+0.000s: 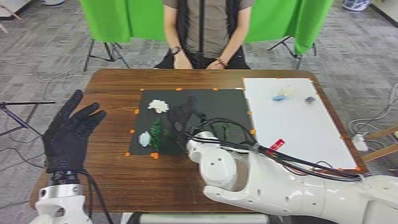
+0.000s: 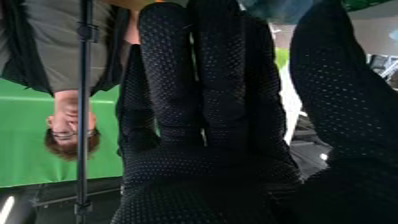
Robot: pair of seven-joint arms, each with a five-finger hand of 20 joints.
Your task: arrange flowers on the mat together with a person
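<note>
My right hand (image 1: 184,119), fingers straight and thumb apart, over the dark mat (image 1: 213,94); the hand and my black cables (image 1: 293,159) obstruct part of the view. On the mat, left of that hand: white flower (image 1: 158,105), pale blue flower (image 1: 145,138), green stem (image 1: 155,134). My left hand (image 1: 67,141), open, beside the mat. Right: white sheet (image 1: 289,117), red tag (image 1: 277,144) near its edge.
</note>
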